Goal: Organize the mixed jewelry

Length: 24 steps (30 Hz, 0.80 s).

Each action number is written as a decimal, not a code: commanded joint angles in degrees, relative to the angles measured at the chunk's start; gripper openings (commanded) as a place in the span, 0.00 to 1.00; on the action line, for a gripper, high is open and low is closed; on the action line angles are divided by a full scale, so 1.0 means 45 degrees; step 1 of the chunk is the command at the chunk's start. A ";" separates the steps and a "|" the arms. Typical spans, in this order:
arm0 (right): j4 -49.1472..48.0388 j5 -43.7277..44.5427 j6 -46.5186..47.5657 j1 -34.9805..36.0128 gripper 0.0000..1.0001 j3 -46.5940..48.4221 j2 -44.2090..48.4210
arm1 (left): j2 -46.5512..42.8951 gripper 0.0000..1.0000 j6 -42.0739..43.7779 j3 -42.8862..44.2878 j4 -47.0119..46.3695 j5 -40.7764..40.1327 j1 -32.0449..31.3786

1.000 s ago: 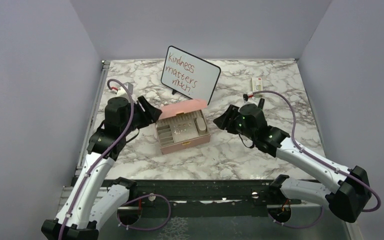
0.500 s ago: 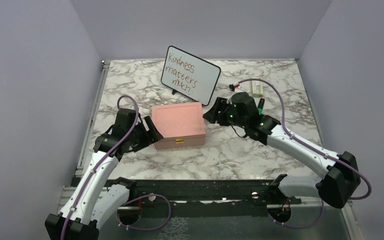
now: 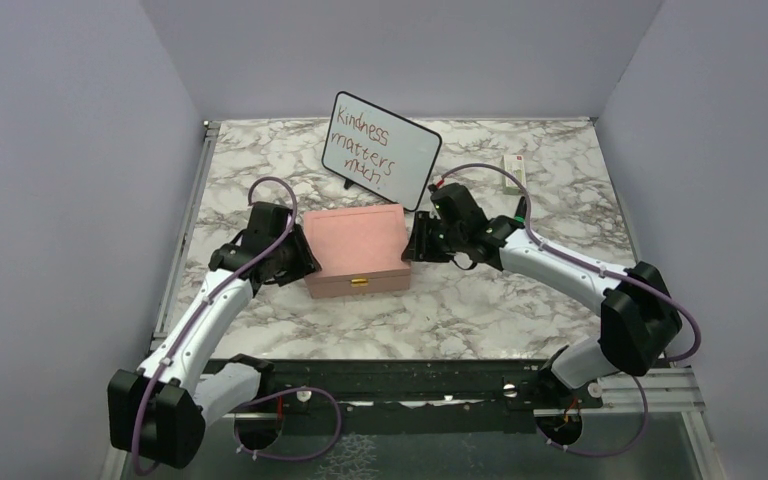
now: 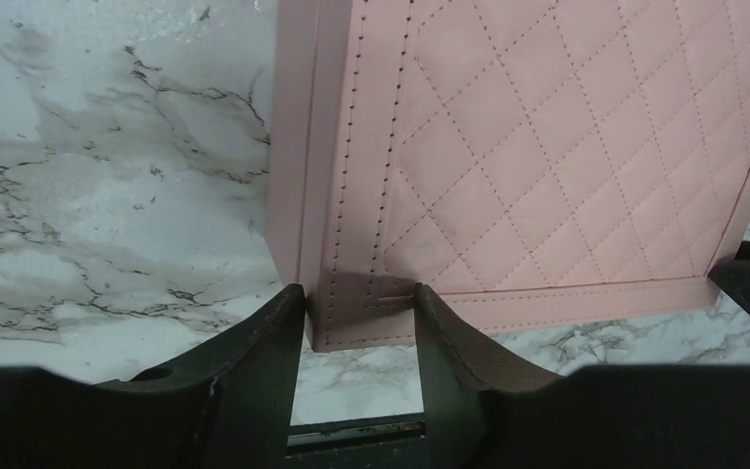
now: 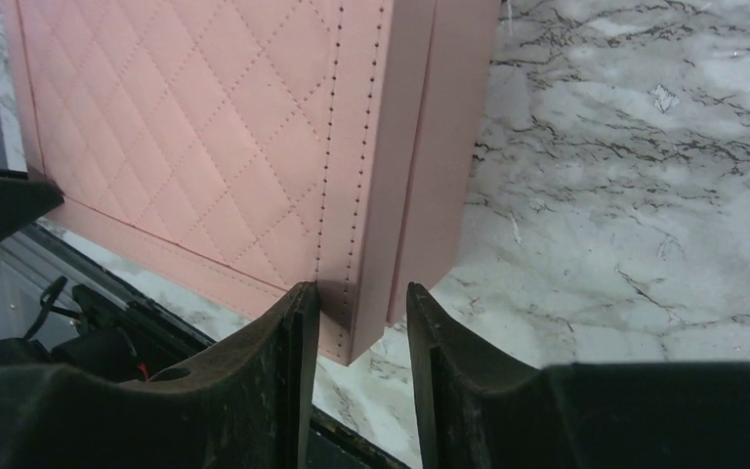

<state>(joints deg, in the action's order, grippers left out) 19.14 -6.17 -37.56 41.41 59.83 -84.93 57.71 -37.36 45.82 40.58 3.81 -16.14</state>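
The closed pink box (image 3: 355,245), presumably holding the unseen mixed jewelry, is straddled at 9 and 3 o'clock by the left gripper (image 4: 356,298) and right gripper (image 5: 356,293), clamping not discernible, and could be tipped by uneven pulls.

The closed pink quilted box (image 3: 355,248) hogs the middle of the marble counter (image 3: 480,310), with the white handwritten board (image 3: 380,150) close behind, so that gap's tight for you. Left fingers (image 4: 254,362) and right fingers (image 5: 469,391) straddle its end corners. Open room: in front and far right.
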 commanded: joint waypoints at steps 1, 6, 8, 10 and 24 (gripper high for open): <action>0.1330 -0.0355 0.0277 -0.0003 0.40 0.0384 -0.0515 | 0.1129 0.43 0.0993 0.0137 0.0526 0.0613 0.0052; 0.1442 -0.0647 0.0344 -0.0003 0.37 0.0030 -0.0870 | 0.2037 0.33 0.1505 0.0042 0.1001 0.0770 0.0052; 0.1400 -0.0660 0.0339 -0.0003 0.36 -0.0144 -0.1019 | 0.2207 0.32 0.1489 -0.0108 0.0997 0.0698 0.0052; 0.1321 -0.0654 0.0270 -0.0003 0.34 -0.0325 -0.1214 | 0.2361 0.31 0.1477 -0.0203 0.1002 0.0472 0.0052; 0.0343 0.0496 0.0434 -0.0003 0.34 -0.0145 -0.0461 | 0.1980 0.35 0.1648 0.1014 0.0622 -0.0161 0.0052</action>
<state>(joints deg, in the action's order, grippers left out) 18.65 -9.58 -38.00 40.45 59.96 -87.99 65.89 -32.58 49.47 43.42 6.50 -15.38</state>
